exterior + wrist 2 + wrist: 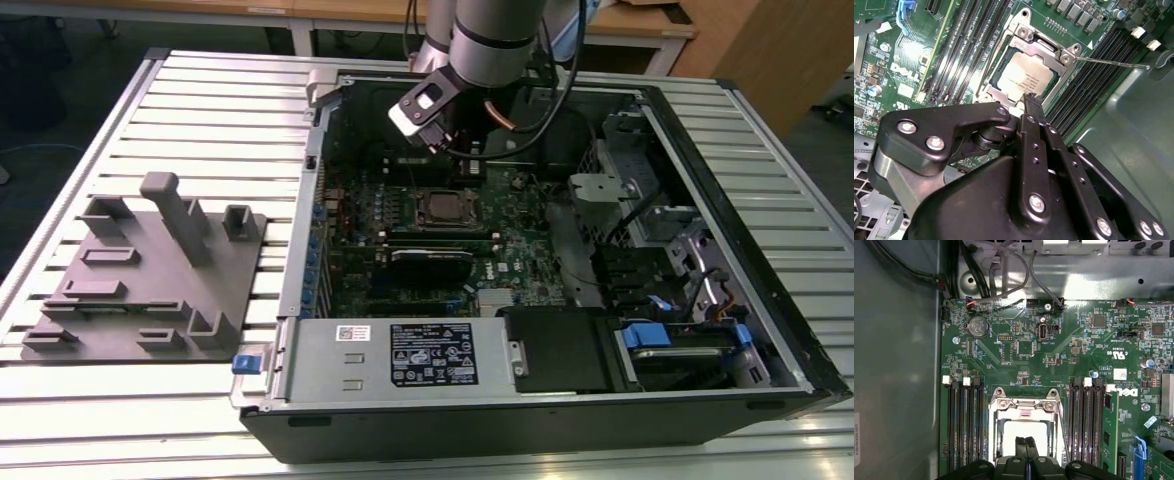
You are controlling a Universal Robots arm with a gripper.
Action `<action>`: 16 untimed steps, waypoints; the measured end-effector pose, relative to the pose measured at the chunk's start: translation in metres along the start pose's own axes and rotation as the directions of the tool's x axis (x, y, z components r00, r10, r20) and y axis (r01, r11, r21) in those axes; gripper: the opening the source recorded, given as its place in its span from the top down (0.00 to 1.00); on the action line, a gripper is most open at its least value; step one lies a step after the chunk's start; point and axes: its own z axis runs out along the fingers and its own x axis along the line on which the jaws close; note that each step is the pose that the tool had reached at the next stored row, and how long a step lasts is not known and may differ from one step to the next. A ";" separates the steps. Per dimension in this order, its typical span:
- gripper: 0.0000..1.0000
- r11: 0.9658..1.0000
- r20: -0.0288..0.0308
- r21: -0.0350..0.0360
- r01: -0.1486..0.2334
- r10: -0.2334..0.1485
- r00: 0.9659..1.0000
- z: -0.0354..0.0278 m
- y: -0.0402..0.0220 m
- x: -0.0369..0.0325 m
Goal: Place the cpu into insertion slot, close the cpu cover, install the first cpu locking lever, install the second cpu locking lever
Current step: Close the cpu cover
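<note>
The cpu (1024, 75) lies flat in the insertion slot (985, 90) on the green motherboard, its pale metal top showing. The silvery cpu cover (1046, 47) is down around it, framing the chip. In the first wrist view the cpu (1026, 426) shows through the cover (1024, 403). A thin wire locking lever (1114, 62) sticks out from one corner of the socket, and the lever (1064, 432) runs along one side of it. My gripper (1032, 101) hangs just above the chip's edge, fingertips (1021, 446) pressed together and shut on nothing. In the exterior view the gripper (445, 148) is above the socket (441, 208).
Long black memory slots (961, 425) flank the socket on both sides. The open computer case (747, 130) has metal walls, drive bays at the exterior view's right and a power supply (400, 355) in front. A grey fixture block (147, 265) stands on the slatted table at the exterior view's left.
</note>
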 end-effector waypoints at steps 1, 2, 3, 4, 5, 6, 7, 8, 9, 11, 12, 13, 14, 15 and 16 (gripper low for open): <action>0.89 1.000 0.000 0.000 0.000 0.000 1.000 0.0000 -0.0001 0.0000; 0.89 1.000 0.000 0.000 0.000 0.000 1.000 0.0000 -0.0003 0.0000; 0.89 1.000 0.000 0.000 0.000 0.000 1.000 0.0000 -0.0005 0.0000; 0.89 1.000 0.000 0.000 0.000 0.000 1.000 0.0000 -0.0007 0.0000; 0.89 1.000 0.000 0.000 0.000 0.000 1.000 0.0000 -0.0010 0.0000; 0.89 1.000 0.000 0.000 0.000 0.000 1.000 0.0001 -0.0013 0.0000; 0.89 1.000 0.000 0.000 0.000 0.000 1.000 0.0001 -0.0016 0.0000; 0.89 1.000 0.000 0.000 0.000 0.000 1.000 0.0001 -0.0020 0.0000; 0.89 1.000 0.000 0.000 0.000 0.000 1.000 0.0001 -0.0025 0.0000; 0.89 1.000 0.000 0.000 0.000 0.000 1.000 0.0001 -0.0035 0.0000; 0.89 1.000 0.000 0.000 0.000 0.000 1.000 0.0001 -0.0039 0.0000; 0.89 1.000 0.000 0.000 0.000 0.000 1.000 0.0002 -0.0044 0.0000; 0.89 1.000 0.000 0.000 0.000 0.000 1.000 0.0002 -0.0052 0.0000; 0.89 1.000 0.000 0.000 0.000 0.000 1.000 0.0002 -0.0056 0.0000; 0.89 1.000 0.000 0.000 0.000 0.000 1.000 0.0002 -0.0059 0.0000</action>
